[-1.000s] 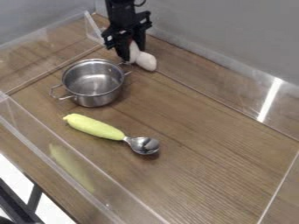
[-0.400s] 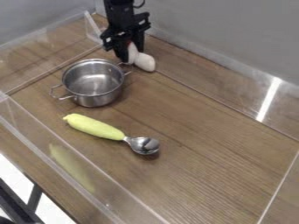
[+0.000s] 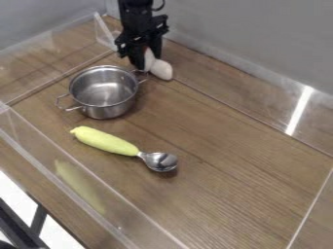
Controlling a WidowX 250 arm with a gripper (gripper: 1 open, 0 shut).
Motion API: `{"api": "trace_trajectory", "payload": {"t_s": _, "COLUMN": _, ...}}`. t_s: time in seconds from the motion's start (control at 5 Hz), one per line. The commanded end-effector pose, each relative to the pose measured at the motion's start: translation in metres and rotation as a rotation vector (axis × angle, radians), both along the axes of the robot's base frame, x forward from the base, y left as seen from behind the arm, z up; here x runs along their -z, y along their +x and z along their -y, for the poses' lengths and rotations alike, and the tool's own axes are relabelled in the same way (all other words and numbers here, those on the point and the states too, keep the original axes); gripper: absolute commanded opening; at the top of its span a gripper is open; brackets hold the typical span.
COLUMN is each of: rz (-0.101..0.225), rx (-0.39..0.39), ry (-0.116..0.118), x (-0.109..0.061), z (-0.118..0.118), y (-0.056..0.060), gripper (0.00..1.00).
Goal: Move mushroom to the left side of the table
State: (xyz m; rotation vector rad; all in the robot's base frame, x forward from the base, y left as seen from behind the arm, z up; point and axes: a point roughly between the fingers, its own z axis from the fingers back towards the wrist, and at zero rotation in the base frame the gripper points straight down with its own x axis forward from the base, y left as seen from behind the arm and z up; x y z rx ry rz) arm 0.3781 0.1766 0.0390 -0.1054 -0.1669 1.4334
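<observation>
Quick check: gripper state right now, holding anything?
Gripper: pointing down over the mushroom at the far edge of the table; open or closed on it cannot be told.

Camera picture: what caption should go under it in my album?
Gripper reaching down at the mushroom by the back wall, with a pot and spoon on the table.

Cream-white mushroom point(image 3: 162, 68) lies at the far edge of the wood-grain table point(image 3: 221, 146)

Even soft overhead light, white glare streaks on the acrylic walls point(image 3: 302, 109), low resolution, slightly blurry
</observation>
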Motion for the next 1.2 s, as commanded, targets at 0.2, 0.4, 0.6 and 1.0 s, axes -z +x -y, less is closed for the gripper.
{"api": "trace_trajectory", "payload": {"t_s": 0.2, "rz": 0.103, "rx": 0.001, "ry": 0.064, "x": -0.052, "z": -0.008, "y": 0.011, "gripper": 0.00}}
{"api": "trace_trajectory", "payload": {"t_s": 0.4, "rz": 0.106, "rx": -0.033, "ry": 0.073, "x": -0.055, "z": -0.012, "y": 0.007, "gripper": 0.00}}
{"api": "trace_trajectory", "payload": {"t_s": 0.6, "rz": 0.109, "rx": -0.066, "ry": 0.082, "x": -0.059, "z": -0.013, "y": 0.003, "gripper": 0.00}}
{"api": "trace_trajectory", "payload": {"t_s": 1.0, "rz": 0.115, "rx": -0.122, "ry": 0.095, "x": -0.059, "z": -0.014, "y": -0.005, "gripper": 0.00}}
